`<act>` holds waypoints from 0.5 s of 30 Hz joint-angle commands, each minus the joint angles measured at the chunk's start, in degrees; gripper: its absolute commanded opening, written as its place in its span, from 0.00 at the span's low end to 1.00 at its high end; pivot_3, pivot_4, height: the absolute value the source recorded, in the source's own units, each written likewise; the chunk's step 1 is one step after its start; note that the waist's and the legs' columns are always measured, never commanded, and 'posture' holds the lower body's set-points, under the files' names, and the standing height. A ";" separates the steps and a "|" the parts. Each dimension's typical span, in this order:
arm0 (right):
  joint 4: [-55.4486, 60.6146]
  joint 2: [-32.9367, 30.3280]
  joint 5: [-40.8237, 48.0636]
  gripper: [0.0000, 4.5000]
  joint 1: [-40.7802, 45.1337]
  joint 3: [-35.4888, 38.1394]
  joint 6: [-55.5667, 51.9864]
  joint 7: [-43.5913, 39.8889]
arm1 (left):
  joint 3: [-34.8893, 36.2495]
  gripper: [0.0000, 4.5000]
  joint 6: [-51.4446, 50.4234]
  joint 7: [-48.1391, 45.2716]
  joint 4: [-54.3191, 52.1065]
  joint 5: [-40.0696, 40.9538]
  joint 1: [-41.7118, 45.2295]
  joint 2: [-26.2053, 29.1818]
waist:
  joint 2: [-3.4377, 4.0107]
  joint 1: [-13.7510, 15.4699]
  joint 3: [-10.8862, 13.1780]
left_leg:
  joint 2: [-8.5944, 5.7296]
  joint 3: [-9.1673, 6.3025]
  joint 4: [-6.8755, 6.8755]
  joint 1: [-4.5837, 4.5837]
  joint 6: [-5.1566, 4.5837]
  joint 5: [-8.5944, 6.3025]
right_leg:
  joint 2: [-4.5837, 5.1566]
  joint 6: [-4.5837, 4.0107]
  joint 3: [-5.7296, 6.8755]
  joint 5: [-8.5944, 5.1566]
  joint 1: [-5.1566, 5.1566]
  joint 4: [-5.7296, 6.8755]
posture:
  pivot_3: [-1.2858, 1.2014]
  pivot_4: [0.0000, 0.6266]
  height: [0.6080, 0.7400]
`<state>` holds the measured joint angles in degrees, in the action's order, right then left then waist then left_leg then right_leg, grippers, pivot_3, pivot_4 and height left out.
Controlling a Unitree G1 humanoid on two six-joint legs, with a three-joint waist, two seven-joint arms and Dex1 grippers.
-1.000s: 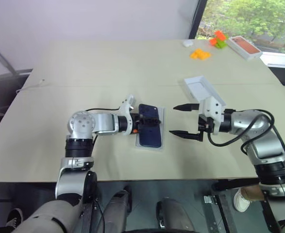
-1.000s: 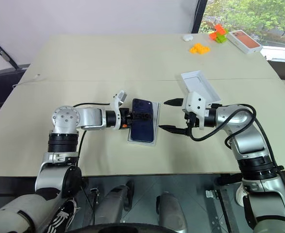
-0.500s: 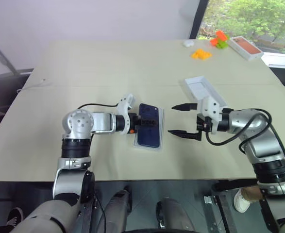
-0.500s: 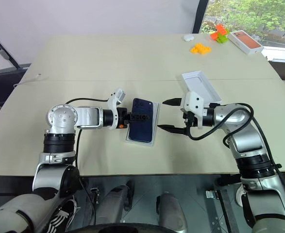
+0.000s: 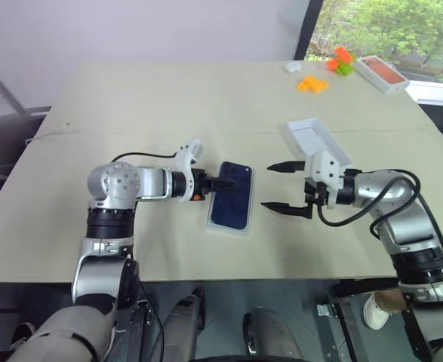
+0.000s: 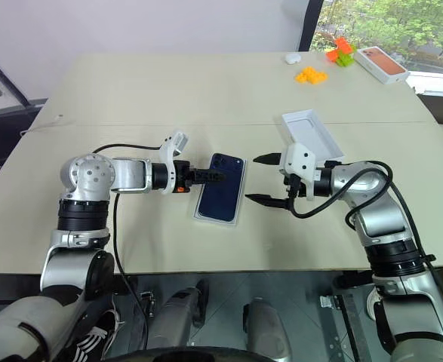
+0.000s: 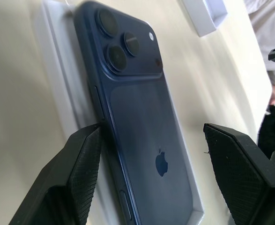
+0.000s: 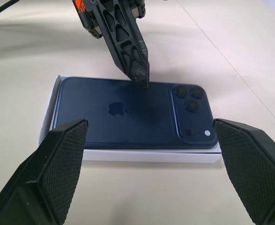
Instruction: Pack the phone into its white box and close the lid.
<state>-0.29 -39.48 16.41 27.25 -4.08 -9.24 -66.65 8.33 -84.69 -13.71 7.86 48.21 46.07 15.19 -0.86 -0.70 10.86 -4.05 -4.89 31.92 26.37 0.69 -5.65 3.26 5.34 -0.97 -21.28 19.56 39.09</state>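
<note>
On the phone [image 8: 128, 112], an apple logo; both end effectors gape wide

Across my beige table [image 5: 168, 98], far on the right side by the window [image 5: 387, 26], I see a white box with an orange-red top [image 5: 380, 73]. Just beside it sit orange and green blocks [image 5: 339, 60], and a little nearer lies a cluster of orange pieces [image 5: 312, 84]. A small white object [image 5: 292, 67] rests near them. A thin cable [image 5: 51, 132] trails off the left edge.
</note>
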 commanded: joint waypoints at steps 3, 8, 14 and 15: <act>0.26 0.12 0.09 1.00 1.37 0.51 0.97 0.02 | 2.60 0.80 -3.57 -1.05 -6.69 0.57 -1.12 2.55 | 0.00 0.01 0.01 | 0.00 0.00 0.00 0.00 -0.01 0.00 | 0.00 0.00 -0.01 0.00 0.00 0.00 | 0.52 0.24 1.00; -0.76 0.98 -0.33 1.00 2.30 0.55 1.09 0.78 | 4.92 0.80 -2.91 -1.21 -9.57 -0.79 -1.74 5.11 | 0.00 0.07 0.01 | 0.00 -0.01 0.00 0.00 0.02 -0.01 | 0.00 0.00 -0.01 0.00 0.00 0.00 | 0.52 0.24 1.00; -3.85 4.59 -1.10 1.00 6.01 0.49 -1.69 5.63 | 7.25 0.80 2.26 -0.80 -9.14 -2.56 -3.00 3.34 | 0.01 0.08 0.01 | 0.00 -0.01 0.00 -0.01 0.02 -0.01 | 0.00 0.00 -0.01 0.00 0.00 0.01 | 0.52 0.24 1.00; -3.92 5.12 -1.39 1.00 6.41 0.24 -2.44 6.44 | 6.69 0.75 3.57 -0.76 -9.42 -3.31 -3.42 3.09 | 0.01 0.14 0.01 | 0.00 -0.01 0.00 0.00 0.02 0.00 | 0.00 0.00 -0.01 0.00 0.01 0.01 | 0.52 0.24 1.00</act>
<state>-4.92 -34.72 14.94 32.28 -4.12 -10.92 -61.69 14.66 -83.97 -14.43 -0.10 45.99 42.88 18.49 -0.85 -0.56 10.87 -4.06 -4.90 31.92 26.37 0.69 -5.65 3.26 5.34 -0.98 -21.28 19.57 39.09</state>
